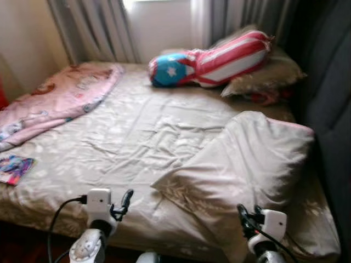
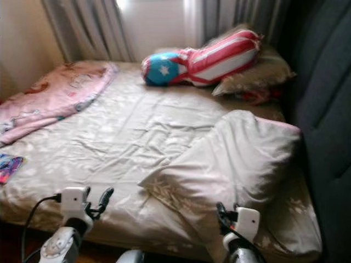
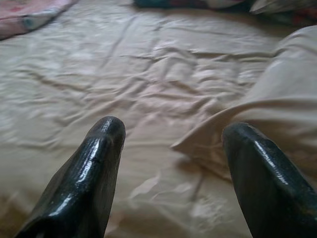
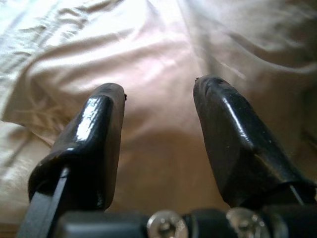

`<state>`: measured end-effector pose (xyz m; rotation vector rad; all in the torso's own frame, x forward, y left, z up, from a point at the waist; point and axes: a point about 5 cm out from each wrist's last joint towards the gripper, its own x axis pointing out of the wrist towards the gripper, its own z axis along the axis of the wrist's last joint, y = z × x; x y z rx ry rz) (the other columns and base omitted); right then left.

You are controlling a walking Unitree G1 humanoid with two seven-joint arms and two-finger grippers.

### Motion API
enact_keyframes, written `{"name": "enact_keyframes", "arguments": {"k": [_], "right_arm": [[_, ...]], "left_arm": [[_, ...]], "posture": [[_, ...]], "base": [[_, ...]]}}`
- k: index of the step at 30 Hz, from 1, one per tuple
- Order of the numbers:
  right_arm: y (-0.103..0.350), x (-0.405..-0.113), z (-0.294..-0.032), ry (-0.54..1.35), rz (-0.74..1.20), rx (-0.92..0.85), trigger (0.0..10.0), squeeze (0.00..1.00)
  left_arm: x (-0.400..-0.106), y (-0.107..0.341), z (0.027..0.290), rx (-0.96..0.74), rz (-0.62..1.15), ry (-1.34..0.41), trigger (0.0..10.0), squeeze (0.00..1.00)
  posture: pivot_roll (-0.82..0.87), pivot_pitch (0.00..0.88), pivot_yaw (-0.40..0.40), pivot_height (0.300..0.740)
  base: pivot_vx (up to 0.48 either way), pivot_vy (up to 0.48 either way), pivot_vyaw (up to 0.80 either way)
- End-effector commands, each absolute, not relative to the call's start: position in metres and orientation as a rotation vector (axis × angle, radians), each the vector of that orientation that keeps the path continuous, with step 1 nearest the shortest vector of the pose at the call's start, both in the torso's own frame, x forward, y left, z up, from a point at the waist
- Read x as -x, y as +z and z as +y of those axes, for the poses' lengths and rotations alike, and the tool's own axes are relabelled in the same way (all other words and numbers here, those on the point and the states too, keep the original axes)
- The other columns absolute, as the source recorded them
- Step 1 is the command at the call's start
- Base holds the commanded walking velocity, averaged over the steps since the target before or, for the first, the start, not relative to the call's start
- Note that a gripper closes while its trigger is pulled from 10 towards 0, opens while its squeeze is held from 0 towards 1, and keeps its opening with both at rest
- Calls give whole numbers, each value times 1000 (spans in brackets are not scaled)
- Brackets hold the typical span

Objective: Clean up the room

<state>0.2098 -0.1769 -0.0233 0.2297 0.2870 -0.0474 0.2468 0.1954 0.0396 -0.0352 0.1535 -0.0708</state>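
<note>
Here, item by item:
Bed (image 1: pixel 126 142): covered by a rumpled beige sheet, set against grey curtains (image 1: pixel 93 27) and a dark headboard (image 1: pixel 329 93).
Beige pillow (image 1: pixel 247 159): large, lying askew on the bed's right half, one corner pointing toward the near edge.
Striped plush (image 1: pixel 214 60): red, white and blue, at the far end, leaning on a second pillow (image 1: pixel 274 74).
Pink blanket (image 1: pixel 60 98): bunched at the far left.
Colourful booklet (image 1: pixel 13 167): near the left edge.
Left gripper (image 3: pixel 171 163): fingers spread, empty, above the sheet just beside the beige pillow's corner.
Right gripper (image 4: pixel 158 129): fingers apart, empty, over the beige pillow.
</note>
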Motion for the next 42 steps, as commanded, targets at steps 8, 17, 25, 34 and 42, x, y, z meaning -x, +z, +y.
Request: {"name": "enact_keyframes", "arguments": {"k": [8,17,25,34,42], "right_arm": [[-23,-211,-177,-64,278,-233,10000,0],[-22,-213,-177,-75,268,-235,10000,0],[-20,-214,-178,-87,253,-233,10000,0],[-19,-216,-181,-116,252,-216,10000,0],[-21,-227,-178,-94,297,-216,10000,1000]], "left_arm": [[-250,46,196,25,136,-83,10000,0],[-251,47,196,25,131,-86,10000,0],[-252,47,195,29,130,-87,10000,0],[-252,47,195,32,131,-86,10000,0],[-252,48,195,32,129,-90,10000,0]], "posture": [[-41,0,55,662],[-41,0,58,662],[-43,0,60,662],[-41,0,58,662],[-37,0,61,662]], "base": [[0,0,0],[142,0,0],[301,0,0],[136,0,0],[0,0,0]]}}
